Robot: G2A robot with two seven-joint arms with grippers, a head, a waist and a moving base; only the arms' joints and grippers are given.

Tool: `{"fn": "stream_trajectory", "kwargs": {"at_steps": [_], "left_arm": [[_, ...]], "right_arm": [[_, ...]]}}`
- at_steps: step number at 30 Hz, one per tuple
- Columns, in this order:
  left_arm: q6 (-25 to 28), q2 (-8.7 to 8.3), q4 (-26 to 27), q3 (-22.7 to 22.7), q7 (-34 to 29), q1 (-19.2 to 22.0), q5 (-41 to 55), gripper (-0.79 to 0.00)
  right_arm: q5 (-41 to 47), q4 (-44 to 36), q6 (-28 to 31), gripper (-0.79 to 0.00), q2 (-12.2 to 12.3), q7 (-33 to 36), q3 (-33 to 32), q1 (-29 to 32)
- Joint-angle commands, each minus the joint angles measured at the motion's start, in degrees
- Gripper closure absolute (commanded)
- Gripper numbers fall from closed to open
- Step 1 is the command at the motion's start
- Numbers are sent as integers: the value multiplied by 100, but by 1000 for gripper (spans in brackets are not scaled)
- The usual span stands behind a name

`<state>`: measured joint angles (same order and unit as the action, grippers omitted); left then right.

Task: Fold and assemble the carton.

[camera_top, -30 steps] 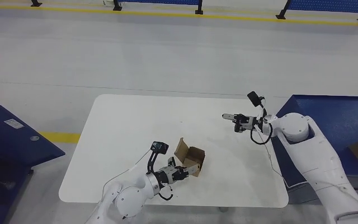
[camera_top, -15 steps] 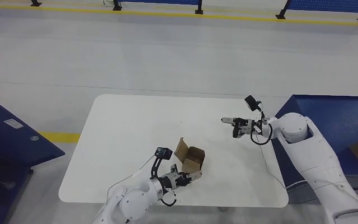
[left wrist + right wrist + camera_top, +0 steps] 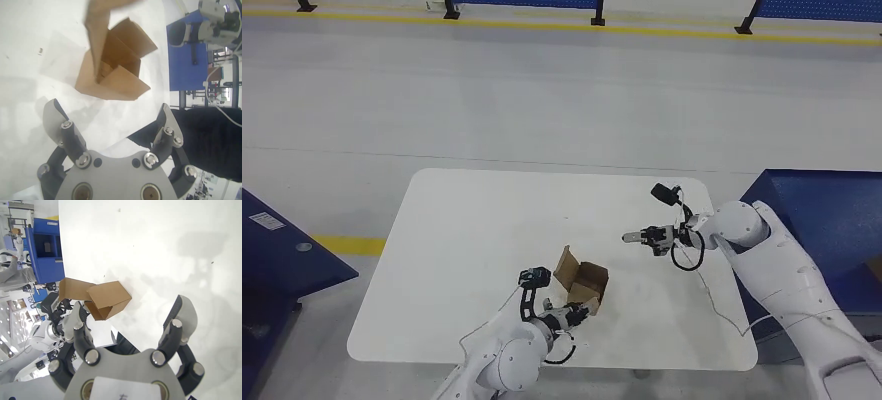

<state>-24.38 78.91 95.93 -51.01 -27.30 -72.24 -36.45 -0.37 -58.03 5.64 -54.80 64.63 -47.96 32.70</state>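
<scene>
- Over the last second the right end effector (image 3: 627, 238) has come in across the table (image 3: 462, 230) toward the carton (image 3: 584, 283), leaving the right edge for a spot nearer mid-table.
- Meanwhile the left end effector (image 3: 577, 313) has shifted only slightly along the carton's near side, and the carton has kept its place.
- The carton is small and made of plain brown cardboard. It sits on the table near the robot's edge, about halfway across.
- It is only partly formed: the body is squared up, but the mouth is open and the darker brown inside shows.
- In the left wrist view one flap (image 3: 98, 37) stands tall at the side of the mouth, and two others splay outward from it.
- In the right wrist view the carton (image 3: 109, 298) shows closed side walls, with a long flap reaching out on the side where the left arm is.
- The left end effector (image 3: 109, 105) is released, its fingers spread wide with nothing between them. It is just beside the carton on the robot's side, apart from the cardboard.
- The right end effector (image 3: 129, 303) is also released and empty. It hangs over the table to the carton's right, well apart from it.
</scene>
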Motion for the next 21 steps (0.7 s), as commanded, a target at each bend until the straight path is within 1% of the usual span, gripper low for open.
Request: {"fn": "stream_trajectory", "kwargs": {"at_steps": [1, 5, 10, 15, 21], "left_arm": [[-179, 8, -150, 69, 83, 89, -353, -785], [-326, 66, -349, 92, 247, 222, -330, -785], [-486, 133, -627, 177, 411, 352, -418, -785], [-561, 177, -818, 239, 326, 430, -458, -785], [-514, 215, -816, 222, 316, 454, -407, -785]], "right_arm": [[3, -24, 16, -785, -48, -5, 94, 12], [-263, -88, -34, -785, -160, -195, 346, 8], [-325, -79, -65, -785, -279, -268, 525, -20], [-502, -92, -39, -785, -369, -244, 684, -49], [-796, -221, -48, -785, -435, -179, 828, -40]]}}
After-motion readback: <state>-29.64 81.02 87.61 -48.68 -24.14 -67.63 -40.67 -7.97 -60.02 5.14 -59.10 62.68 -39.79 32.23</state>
